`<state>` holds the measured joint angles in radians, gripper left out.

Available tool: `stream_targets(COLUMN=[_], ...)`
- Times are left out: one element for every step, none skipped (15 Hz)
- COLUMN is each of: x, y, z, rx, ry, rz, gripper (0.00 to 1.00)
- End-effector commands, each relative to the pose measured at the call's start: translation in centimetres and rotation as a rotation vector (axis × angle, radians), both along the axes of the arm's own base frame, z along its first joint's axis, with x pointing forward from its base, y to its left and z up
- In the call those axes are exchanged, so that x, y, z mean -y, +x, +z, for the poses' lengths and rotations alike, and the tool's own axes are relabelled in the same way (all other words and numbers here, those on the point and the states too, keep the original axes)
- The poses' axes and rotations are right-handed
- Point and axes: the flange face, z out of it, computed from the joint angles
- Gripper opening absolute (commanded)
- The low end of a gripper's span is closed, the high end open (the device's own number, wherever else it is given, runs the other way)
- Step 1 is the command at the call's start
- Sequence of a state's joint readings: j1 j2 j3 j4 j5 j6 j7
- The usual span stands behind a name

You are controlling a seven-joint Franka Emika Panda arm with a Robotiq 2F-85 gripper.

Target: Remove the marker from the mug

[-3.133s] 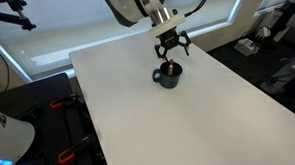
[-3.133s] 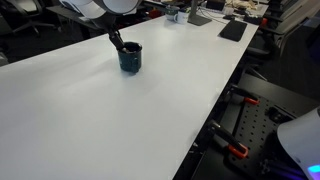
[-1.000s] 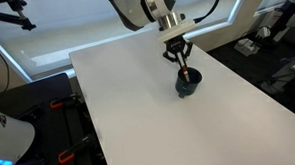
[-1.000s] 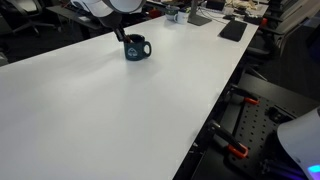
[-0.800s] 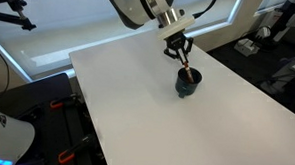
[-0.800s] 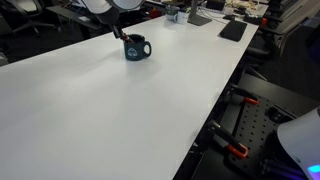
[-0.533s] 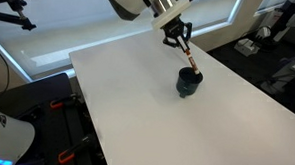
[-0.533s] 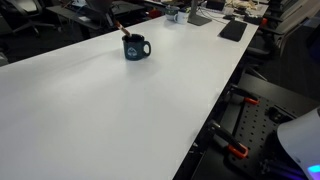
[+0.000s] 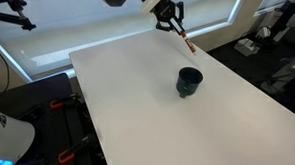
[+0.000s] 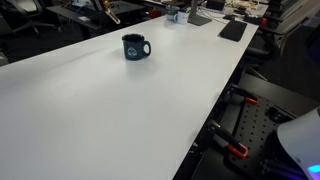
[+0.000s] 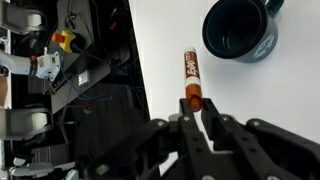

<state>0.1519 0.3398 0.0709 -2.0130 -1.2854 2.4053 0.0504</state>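
The dark blue mug [image 9: 190,81] stands upright on the white table [image 9: 126,117], its handle showing in an exterior view [image 10: 135,47]. In the wrist view the mug [image 11: 240,30] looks empty. My gripper [image 9: 171,12] hangs high above the table, behind and above the mug, shut on the reddish-orange marker [image 9: 184,37]. The marker slants down from the fingers, clear of the mug. From the wrist, the gripper [image 11: 196,108] pinches the marker [image 11: 189,70] at its orange end, and the rest points out over the table.
The table [image 10: 120,110] ends at a long edge on the right, with black clamps and orange-tipped stands [image 10: 236,150] beyond it. Dark flat items [image 10: 232,30] lie at its far end. Cables and equipment [image 11: 60,70] sit below the edge near the mug.
The gripper has risen up and away from the mug with the marker in it; the marker's tip has come out of the mug. The mug has shifted a little on the table.
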Motion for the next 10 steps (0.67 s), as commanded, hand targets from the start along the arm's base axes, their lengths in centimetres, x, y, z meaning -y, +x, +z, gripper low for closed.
stream_targets(x=[-0.5, -0.6, -0.6, -0.5, -0.4, -0.2, 0.1, 0.3, 0.6, 0.9], y=[-0.4, 0.0, 0.3, 0.5, 0.8, 1.0, 1.3, 1.7, 2.0, 2.4], z=[-0.6, -1.1, -1.9, -2.6, -3.4, -4.2, -5.1, -5.8, -6.4, -6.9], rx=[-0.074, -0.101, -0.144, -0.185, -0.229, -0.27, -0.315, -0.354, -0.389, -0.418], ry=[0.017, 0.018, 0.02, 0.023, 0.024, 0.021, 0.02, 0.022, 0.025, 0.028], rz=[0.096, 0.115, 0.14, 0.161, 0.175, 0.183, 0.19, 0.198, 0.206, 0.21], gripper=[0.04, 0.04, 0.04, 0.04, 0.04, 0.04, 0.04, 0.04, 0.04, 0.04])
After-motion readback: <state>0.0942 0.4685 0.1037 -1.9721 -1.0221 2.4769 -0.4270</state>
